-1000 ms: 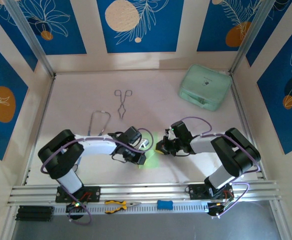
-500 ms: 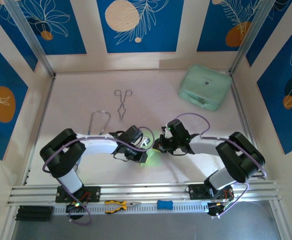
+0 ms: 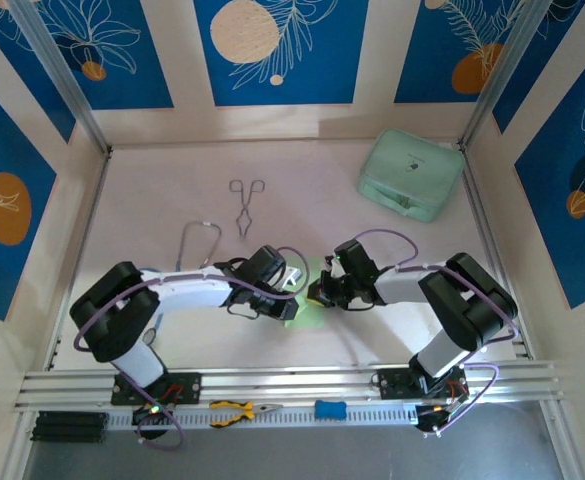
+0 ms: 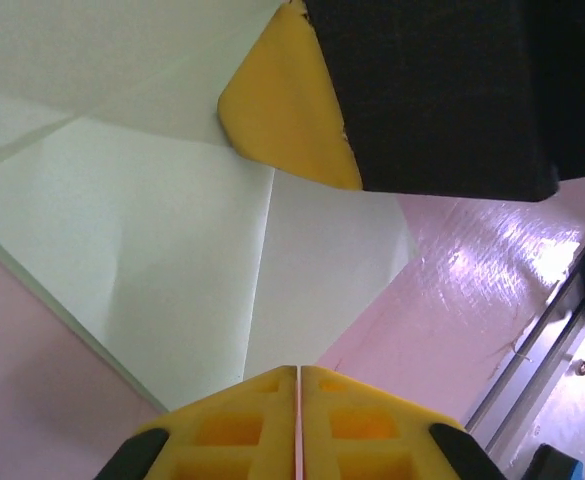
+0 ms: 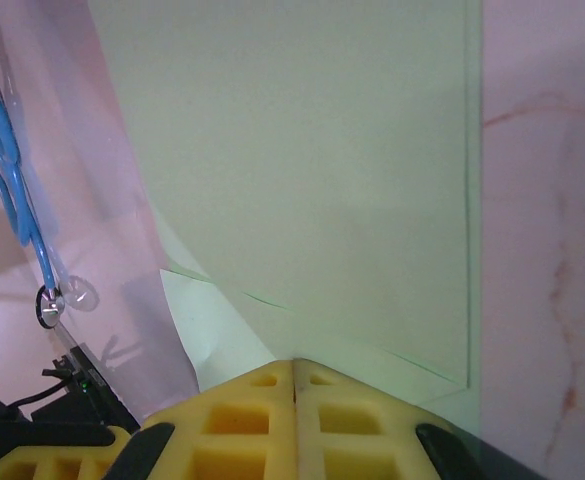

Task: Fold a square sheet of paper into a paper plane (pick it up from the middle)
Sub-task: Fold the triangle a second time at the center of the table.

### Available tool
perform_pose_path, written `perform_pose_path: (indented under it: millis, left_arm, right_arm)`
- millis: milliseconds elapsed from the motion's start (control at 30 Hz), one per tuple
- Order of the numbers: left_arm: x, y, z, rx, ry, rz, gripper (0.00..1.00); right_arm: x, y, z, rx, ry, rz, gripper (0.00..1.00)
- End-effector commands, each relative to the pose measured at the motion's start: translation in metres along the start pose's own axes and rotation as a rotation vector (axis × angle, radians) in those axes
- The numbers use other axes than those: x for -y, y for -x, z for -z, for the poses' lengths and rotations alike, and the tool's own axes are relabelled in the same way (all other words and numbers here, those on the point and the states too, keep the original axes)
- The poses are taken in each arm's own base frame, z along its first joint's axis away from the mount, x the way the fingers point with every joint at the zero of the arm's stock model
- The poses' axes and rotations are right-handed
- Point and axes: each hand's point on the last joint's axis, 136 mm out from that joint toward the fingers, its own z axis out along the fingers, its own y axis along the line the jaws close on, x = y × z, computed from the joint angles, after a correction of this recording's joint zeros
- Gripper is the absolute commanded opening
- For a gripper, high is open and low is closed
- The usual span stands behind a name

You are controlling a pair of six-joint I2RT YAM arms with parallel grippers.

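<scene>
Left pincer (image 4: 299, 375) was pressed together, yellow tips butted with only a hairline between them, sitting at the near corner of the light-green sheet of paper (image 4: 172, 250); couldn't tell if any paper was nipped in there. Right pincer (image 5: 294, 365) was also pressed together, tips down at the sheet's edge where a folded layer overlapped, same doubt about a grip. From the left wrist, the right pincer's yellow pad (image 4: 287, 110) was down on the far part of the sheet, black finger body behind it

Sheet lay on the pink counter (image 3: 152, 190), near the middle, between the two pincers and towards the front rail. It was partly folded: a straight crease ran from near the left tips up towards that pad, another layer overlapped at the top left, stacked edges showed along the left side. Both arms were bent inward, wrists close together over the sheet

Elsewhere: mint-green case (image 3: 410, 175) in the far right corner, well apart from the sheet; metal tongs (image 3: 245, 205) mid-counter beyond the left arm; stethoscope (image 3: 197, 245) just beside the left forearm. Yellow-handled pliers (image 3: 237, 411) and a small blue tool (image 3: 330, 408) lay along the front rail
</scene>
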Motion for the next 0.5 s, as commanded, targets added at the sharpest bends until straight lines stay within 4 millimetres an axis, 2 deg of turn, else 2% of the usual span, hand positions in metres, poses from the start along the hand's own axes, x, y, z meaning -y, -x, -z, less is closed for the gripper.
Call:
perform_pose_path:
  millis: [0,167,367,467]
  left_arm:
    - [-0.016,-0.021,-0.008,-0.056,0.033,0.046,0.1]
    - [-0.022,-0.02,-0.015,-0.061,0.045,0.047,0.09]
    - [-0.032,-0.029,-0.018,-0.074,0.073,0.063,0.06]
    - [-0.033,-0.03,-0.018,-0.071,0.077,0.063,0.05]
  right_arm:
    - [0.022,-0.005,-0.001,-0.013,-0.07,-0.032,0.0]
    - [0.012,-0.004,0.0,-0.016,-0.037,-0.014,0.0]
    - [-0.021,-0.005,0.015,-0.008,0.032,0.07,0.01]
    - [-0.033,-0.012,0.014,-0.023,0.051,0.097,0.02]
